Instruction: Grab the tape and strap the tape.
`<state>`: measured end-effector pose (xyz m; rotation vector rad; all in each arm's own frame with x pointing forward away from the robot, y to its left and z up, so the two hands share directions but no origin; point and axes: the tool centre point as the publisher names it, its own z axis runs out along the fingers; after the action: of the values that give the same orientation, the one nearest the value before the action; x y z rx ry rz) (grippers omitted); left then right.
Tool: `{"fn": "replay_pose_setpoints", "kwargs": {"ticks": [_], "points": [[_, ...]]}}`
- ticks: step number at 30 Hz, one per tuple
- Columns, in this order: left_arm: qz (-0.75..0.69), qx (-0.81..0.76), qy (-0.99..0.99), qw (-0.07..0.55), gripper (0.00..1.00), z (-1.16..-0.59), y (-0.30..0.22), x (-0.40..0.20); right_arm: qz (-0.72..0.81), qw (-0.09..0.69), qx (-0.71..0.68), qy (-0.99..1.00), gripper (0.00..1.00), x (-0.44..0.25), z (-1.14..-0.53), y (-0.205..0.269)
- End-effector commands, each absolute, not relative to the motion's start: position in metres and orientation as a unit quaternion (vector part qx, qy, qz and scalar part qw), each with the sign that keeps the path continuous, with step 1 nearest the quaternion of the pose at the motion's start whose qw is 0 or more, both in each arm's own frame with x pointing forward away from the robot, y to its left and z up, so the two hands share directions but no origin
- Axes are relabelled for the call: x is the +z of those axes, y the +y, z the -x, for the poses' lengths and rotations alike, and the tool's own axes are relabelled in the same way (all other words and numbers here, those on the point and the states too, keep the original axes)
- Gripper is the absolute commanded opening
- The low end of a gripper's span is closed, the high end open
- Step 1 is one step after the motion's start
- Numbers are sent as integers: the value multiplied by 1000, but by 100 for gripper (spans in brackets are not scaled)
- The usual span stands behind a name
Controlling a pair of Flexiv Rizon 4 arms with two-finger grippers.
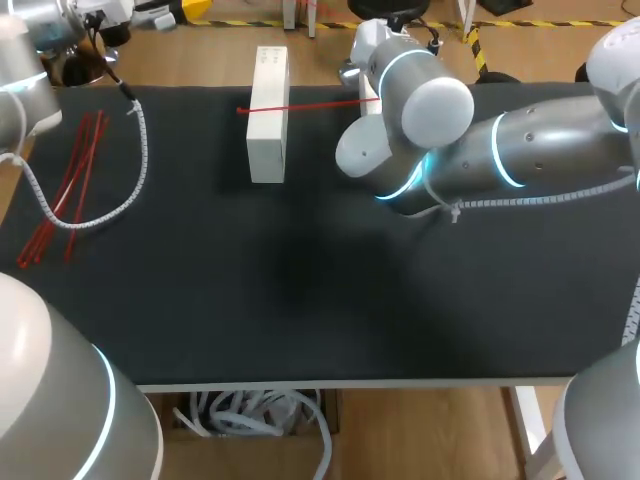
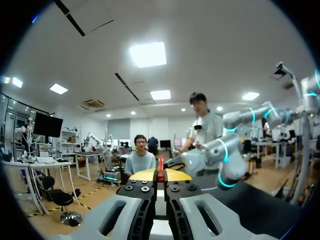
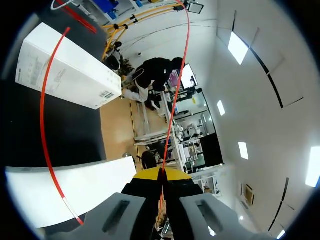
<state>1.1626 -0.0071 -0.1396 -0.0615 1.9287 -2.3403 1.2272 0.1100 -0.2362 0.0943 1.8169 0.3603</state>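
Note:
A long white box (image 1: pixel 267 115) lies at the back middle of the black table. A thin red tape (image 1: pixel 320 104) crosses it and runs right to my right arm (image 1: pixel 440 150), whose wrist hides the gripper in the head view. In the right wrist view my right gripper (image 3: pixel 161 175) is shut on another red tape (image 3: pixel 176 95), which runs up and away from the white box (image 3: pixel 65 70). My left arm (image 1: pixel 20 90) is at the back left corner. Its gripper (image 2: pixel 160 175) is shut on a short red strip end (image 2: pixel 160 165) that sticks up between the yellow tips.
Several loose red strips (image 1: pixel 65 190) lie at the table's left side. A white coiled cable (image 1: pixel 130 170) loops beside them from my left arm. A second white block (image 3: pixel 65 185) lies close under my right gripper. The black table (image 1: pixel 300 300) stretches toward the front edge.

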Motion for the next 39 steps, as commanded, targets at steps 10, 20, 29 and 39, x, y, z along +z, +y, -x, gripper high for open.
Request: {"fn": "replay_pose_setpoints", "kwargs": {"ticks": [10,20,29,39], "points": [[23,-769,636,58,0,-1159,-9,-138,-13,645,77,760,0,-213,-1230,98],[23,-769,636,58,0,-1159,-9,-138,-16,634,89,768,0,-216,-1224,99],[23,-769,636,58,0,-1159,-9,-138,-11,631,100,769,0,-216,-1222,105],[37,-722,688,70,0,-1157,-12,-135,-7,629,107,770,0,-217,-1218,106]]}}
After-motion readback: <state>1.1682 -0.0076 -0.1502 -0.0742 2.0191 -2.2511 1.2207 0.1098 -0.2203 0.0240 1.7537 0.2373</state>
